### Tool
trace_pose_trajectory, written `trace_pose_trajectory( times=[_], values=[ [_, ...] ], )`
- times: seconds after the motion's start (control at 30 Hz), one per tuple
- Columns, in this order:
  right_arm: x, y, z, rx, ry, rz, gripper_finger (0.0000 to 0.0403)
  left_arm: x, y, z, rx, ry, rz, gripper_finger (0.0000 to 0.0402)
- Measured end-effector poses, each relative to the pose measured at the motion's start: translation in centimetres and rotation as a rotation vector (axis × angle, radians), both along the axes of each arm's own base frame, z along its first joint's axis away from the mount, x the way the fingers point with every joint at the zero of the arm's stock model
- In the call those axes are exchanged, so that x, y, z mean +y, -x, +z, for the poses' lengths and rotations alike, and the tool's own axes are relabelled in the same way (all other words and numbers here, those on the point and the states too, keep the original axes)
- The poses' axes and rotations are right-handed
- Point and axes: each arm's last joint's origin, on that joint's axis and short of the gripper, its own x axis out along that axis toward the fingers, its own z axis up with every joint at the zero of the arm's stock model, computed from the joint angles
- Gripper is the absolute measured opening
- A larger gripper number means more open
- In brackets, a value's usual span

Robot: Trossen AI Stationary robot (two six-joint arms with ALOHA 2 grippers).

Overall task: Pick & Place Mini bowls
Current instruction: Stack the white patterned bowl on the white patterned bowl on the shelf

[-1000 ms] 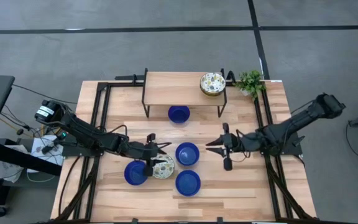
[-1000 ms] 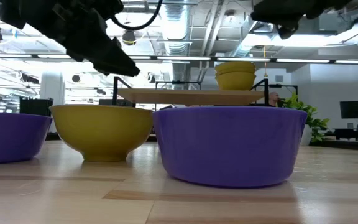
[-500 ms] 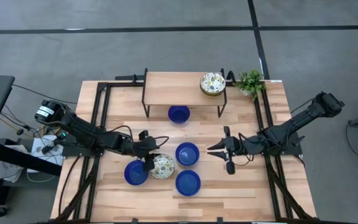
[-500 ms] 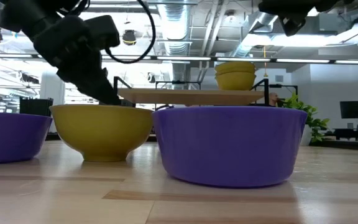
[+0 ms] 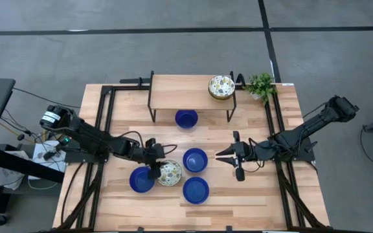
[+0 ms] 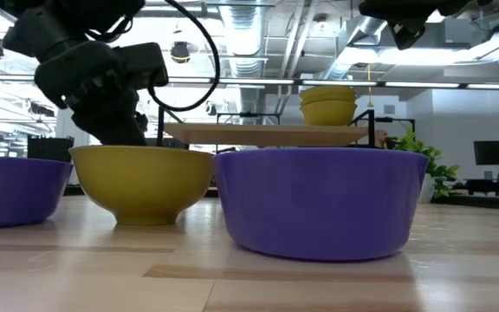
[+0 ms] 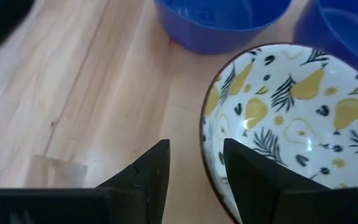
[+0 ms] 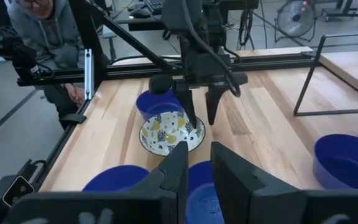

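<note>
1. Left gripper point(image 5: 155, 163) is down at the patterned mini bowl point(image 5: 169, 173); jaws part open, straddling its rim: one finger point(image 7: 253, 180) inside, the other outside. Not clamped.
2. That bowl is cream with a yellow pear and leaf print and holds nothing. It touches the blue bowl point(image 5: 141, 180) on its left.
3. Two more blue mini bowls sit mid-table: one point(image 5: 195, 159) just beside the patterned bowl, one point(image 5: 195, 189) nearer the front edge. Both hold nothing.
4. A fourth blue bowl point(image 5: 186, 118) sits under the wooden shelf point(image 5: 180, 91).
5. On the shelf's right end is a second patterned bowl point(image 5: 221, 87); the low view shows two stacked there.
6. Right gripper point(image 5: 221, 156) hovers near the middle blue bowl, jaws narrowly apart, holding nothing.
7. A small plant point(image 5: 261, 85) stands at the back right corner.
</note>
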Motion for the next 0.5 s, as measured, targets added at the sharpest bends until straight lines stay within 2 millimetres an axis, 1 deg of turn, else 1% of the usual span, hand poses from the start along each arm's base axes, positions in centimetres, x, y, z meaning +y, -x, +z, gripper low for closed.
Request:
trace_pose_trajectory(
  times=[0.1,0.2,0.33,0.5],
  values=[
    [0.00,0.00,0.00,0.000,0.000,0.000,0.0058,0.37,-0.11,-0.01,0.005,0.020,0.005,0.0146],
    [0.00,0.00,0.00,0.000,0.001,0.000,0.0058,0.66,-0.21,-0.02,0.013,0.052,-0.008,0.0128],
    [0.00,0.00,0.00,0.000,0.001,-0.001,0.0058,0.75,-0.27,0.00,0.016,0.069,-0.040,0.0080],
    [-0.01,0.00,0.00,0.000,0.002,-0.001,0.0058,0.66,-0.37,0.20,-0.003,0.028,-0.107,0.0021]
  ],
)
